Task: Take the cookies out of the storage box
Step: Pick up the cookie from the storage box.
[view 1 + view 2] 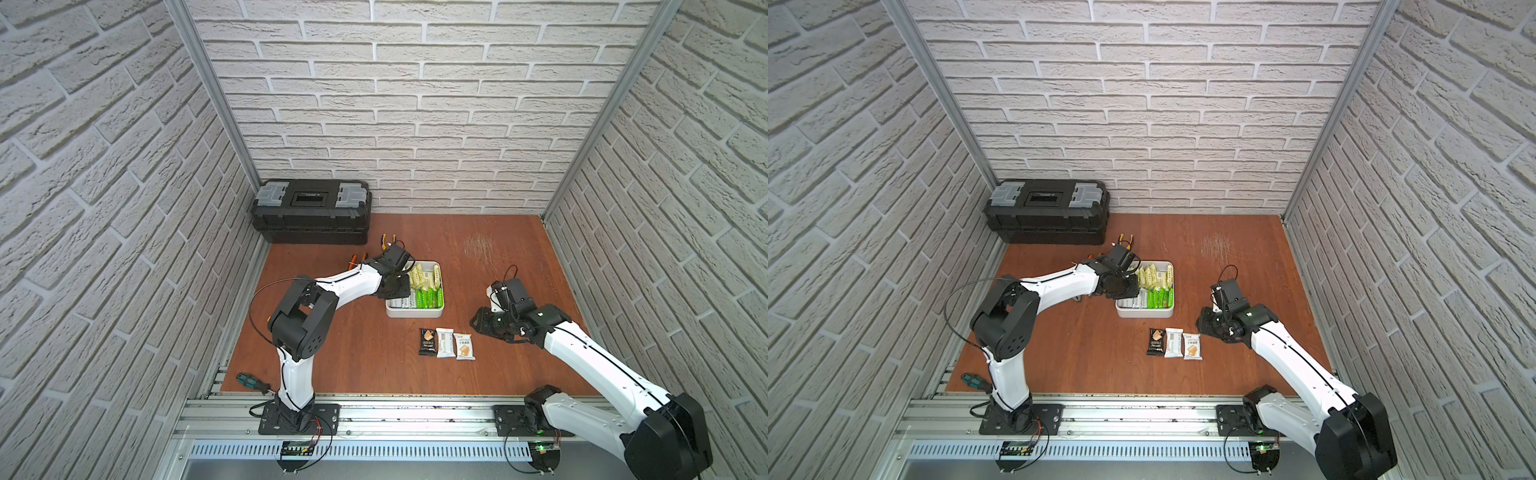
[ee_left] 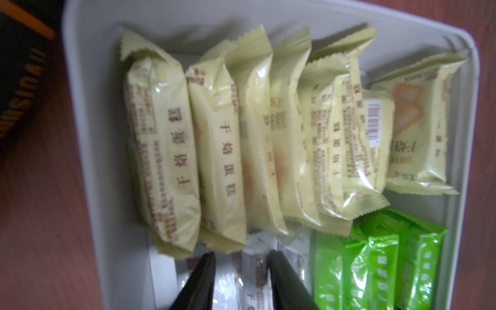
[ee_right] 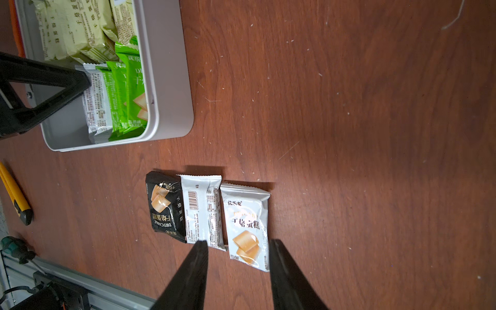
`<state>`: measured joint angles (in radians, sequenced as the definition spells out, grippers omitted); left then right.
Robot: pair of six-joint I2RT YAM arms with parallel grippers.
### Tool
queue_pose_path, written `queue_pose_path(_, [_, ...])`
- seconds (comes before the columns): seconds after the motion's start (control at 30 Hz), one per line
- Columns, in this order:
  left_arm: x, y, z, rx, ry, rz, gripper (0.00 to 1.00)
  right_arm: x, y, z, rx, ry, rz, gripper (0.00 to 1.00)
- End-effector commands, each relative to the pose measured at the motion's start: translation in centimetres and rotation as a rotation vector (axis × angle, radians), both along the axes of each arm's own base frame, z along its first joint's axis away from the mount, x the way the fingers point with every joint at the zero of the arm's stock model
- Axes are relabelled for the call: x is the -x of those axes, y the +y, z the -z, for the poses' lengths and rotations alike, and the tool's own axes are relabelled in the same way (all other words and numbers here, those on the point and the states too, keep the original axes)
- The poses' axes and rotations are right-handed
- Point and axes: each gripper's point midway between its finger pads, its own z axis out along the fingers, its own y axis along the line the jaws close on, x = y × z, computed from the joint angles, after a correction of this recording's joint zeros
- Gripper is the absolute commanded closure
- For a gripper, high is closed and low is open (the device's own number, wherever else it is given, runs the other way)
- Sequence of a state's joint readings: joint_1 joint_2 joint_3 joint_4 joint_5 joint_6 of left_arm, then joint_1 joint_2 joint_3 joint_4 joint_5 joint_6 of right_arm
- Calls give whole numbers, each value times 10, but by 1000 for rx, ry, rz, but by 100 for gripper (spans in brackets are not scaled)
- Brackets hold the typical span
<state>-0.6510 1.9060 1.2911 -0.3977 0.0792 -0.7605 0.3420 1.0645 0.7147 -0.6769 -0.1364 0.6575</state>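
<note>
The white storage box [image 1: 413, 313] [image 2: 88, 134] sits mid-table, holding pale yellow cookies [image 1: 424, 276] [image 2: 214, 139], green ones [image 1: 430, 297] [image 2: 381, 268] and white ones [image 2: 255, 268]. My left gripper [image 2: 241, 253] [image 1: 405, 298] reaches into the box. Its jaws stand apart on either side of an upright white packet; contact is unclear. In front of the box three packets lie in a row on the table: black [image 3: 165, 206], white [image 3: 204, 212] and white picturing a biscuit [image 3: 245, 222]. My right gripper [image 3: 239, 242] [image 1: 476, 322] hovers open just beside them, holding nothing.
A black toolbox [image 1: 311, 210] stands at the back left. Pliers with yellow handles [image 1: 388, 240] and an orange-handled tool [image 1: 357, 259] lie behind the box. A green screwdriver [image 1: 251, 382] and a yellow utility knife [image 3: 16, 196] lie near the left arm.
</note>
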Motion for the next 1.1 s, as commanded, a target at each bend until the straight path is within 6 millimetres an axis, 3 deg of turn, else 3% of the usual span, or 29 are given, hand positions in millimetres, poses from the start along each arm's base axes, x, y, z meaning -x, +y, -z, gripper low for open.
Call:
queue_pose_path(0.0, [-7,-13,0,46,-2,18,61,-7,2,-7,-12,-27,-4,57])
queue_pose_path(0.37, [-9,-19,5,62,5,25,72,-5,0,-9,-5,-34,-1,58])
queue_pose_path(0.57, [-10,-21,2,73,3,29,86,-5,0,-10,-5,-36,-1,58])
queue_pose_path(0.87, [-7,-12,-26,59,-79,21,91,-7,4,-16,-26,-49,-10,60])
queue_pose_path(1.07, [-5,0,-57,33,-174,63,96,-12,9,-21,-45,-62,-21,62])
